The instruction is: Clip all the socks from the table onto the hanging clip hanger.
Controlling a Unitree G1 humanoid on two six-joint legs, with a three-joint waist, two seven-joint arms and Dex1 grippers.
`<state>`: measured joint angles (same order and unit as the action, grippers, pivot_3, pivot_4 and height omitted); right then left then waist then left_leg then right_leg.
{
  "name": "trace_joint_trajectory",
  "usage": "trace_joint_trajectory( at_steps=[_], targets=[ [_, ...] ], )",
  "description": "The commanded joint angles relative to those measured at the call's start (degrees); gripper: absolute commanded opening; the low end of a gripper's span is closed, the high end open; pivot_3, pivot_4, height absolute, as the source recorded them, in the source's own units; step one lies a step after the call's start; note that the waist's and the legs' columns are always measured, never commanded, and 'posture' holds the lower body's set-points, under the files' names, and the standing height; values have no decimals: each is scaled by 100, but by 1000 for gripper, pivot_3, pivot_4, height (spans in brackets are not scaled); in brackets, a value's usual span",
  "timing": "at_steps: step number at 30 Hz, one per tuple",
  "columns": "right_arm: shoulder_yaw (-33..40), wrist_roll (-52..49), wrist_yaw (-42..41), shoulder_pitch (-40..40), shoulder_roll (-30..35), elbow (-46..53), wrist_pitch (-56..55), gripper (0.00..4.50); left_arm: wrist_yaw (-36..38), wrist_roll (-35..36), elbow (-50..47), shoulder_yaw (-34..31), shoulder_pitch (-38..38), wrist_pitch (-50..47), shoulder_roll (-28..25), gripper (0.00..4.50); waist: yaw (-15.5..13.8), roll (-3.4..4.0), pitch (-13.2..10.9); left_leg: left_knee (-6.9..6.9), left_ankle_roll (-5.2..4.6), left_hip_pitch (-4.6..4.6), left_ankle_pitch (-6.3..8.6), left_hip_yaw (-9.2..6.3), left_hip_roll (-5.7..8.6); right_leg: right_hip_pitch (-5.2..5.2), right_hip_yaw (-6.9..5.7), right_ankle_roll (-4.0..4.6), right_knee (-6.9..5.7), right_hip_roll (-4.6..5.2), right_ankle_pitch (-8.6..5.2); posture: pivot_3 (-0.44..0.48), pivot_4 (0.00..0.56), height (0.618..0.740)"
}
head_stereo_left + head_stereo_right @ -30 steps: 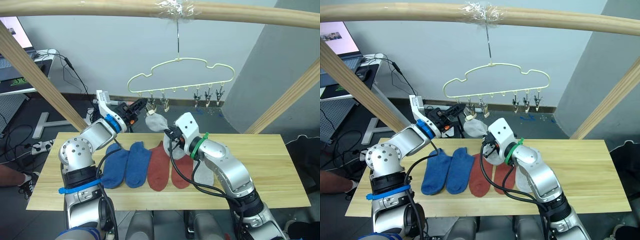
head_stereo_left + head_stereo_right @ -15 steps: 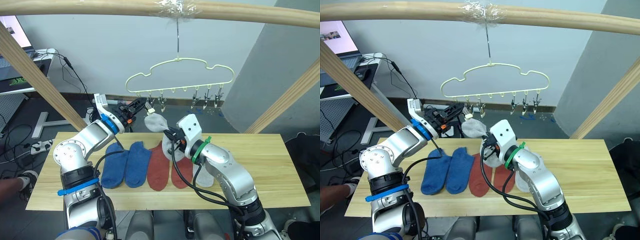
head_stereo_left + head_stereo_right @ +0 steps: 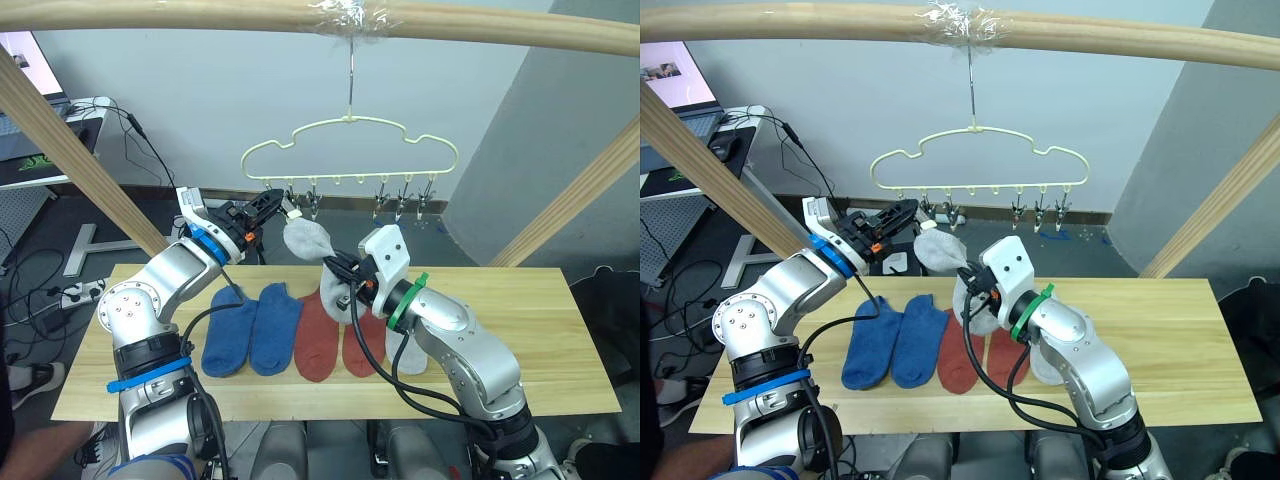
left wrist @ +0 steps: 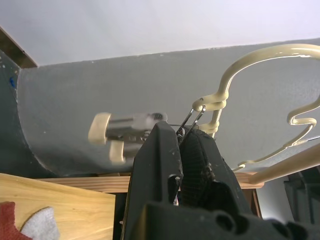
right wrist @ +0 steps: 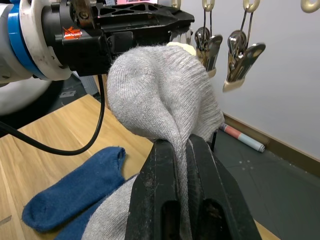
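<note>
While clamped by fingers [image 5: 182, 150], grey sock [image 5: 160, 95]

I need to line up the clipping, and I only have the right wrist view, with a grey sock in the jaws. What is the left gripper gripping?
Observer: The left gripper has its jaws shut on a clip at the left end of the clip hanger.
Operator: How many socks lie on the table?
Observer: Five on the table: two blue socks, two red socks, one grey sock.
</note>
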<state>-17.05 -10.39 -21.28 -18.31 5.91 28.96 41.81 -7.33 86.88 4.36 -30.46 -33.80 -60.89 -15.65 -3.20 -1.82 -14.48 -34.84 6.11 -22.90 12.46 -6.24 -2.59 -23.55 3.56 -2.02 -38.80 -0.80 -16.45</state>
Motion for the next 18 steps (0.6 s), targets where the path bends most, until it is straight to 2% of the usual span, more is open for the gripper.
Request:
trace_joint_trajectory(
  at_steps=[1,18],
  targets=[
    [-25,-101,5,11,2,219,-42,26,-116,238,-157,52,53,118,-36,61,-3,0,0,0,0,0,0,0,0,0,0,0,0,0,0,253,238,740],
    [25,-90,25,-37,-68,51,-278,26,-213,713,-243,337,210,293,-268,61,-10,0,0,0,3,-4,1,0,0,-1,-1,0,6,0,0,256,232,740]
  ],
)
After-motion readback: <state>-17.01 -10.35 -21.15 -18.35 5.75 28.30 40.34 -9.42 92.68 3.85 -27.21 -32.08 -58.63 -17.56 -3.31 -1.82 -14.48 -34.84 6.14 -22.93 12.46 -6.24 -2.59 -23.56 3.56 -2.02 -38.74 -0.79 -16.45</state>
